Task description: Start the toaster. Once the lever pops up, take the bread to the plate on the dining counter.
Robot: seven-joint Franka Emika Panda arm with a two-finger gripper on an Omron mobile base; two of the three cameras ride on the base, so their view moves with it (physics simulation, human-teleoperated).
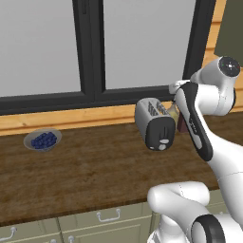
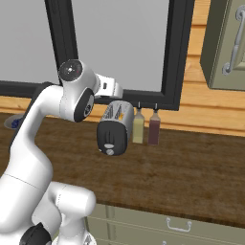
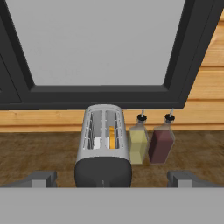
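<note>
Dark wood-grain counter (image 1: 85,166) runs below a black-framed window (image 1: 90,52) in my left base view, with pale green drawers along its front. On it I see the toaster (image 1: 154,124), silver-grey with a black end panel facing me and a pale knob low on that panel. I can read no lettering on it. A grey bowl of blue berries (image 1: 43,140) sits well apart to its left. My arm's white forearm crosses just right of the toaster and hides what stands behind.

From the right base view, the toaster (image 2: 115,128) stands just beside a yellowish bottle (image 2: 138,126) and a dark red bottle (image 2: 154,126); neither carries a label I can make out.

Looking along the hand, the toaster (image 3: 104,146) is centred below me, and the bread (image 3: 112,137) shows as an orange-tan edge down in the right slot. The gripper (image 3: 112,178) hangs above the black end with its fingertips (image 3: 40,178) spread fully wide, holding nothing.
</note>
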